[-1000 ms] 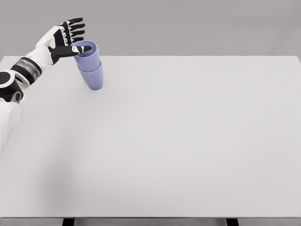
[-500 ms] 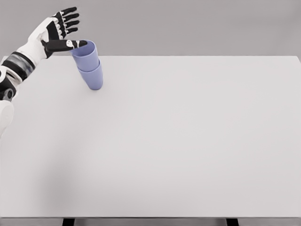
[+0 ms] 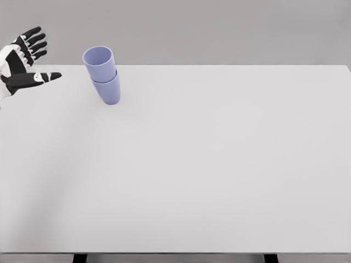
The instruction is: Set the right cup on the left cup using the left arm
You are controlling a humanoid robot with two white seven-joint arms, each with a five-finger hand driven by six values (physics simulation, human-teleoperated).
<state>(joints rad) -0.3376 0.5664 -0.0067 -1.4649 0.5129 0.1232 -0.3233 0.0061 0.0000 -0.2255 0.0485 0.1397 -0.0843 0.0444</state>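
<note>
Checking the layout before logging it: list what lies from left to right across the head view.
Left hand with fingers spread, at the left edge → stacked purple cups on the white table, clear of the hand → bare tabletop to the right edge.

Left hand [image 3: 22,63] at left edge, fingers spread.

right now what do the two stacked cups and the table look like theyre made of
The two stacked lavender-blue cups look like matte plastic: uniform colour, soft shading, no glints, a thin rim. It is a simulator render, so that is only a guess. The pale grey flat tabletop looks like a smooth matte laminate or painted board, with no grain or reflections.
</note>
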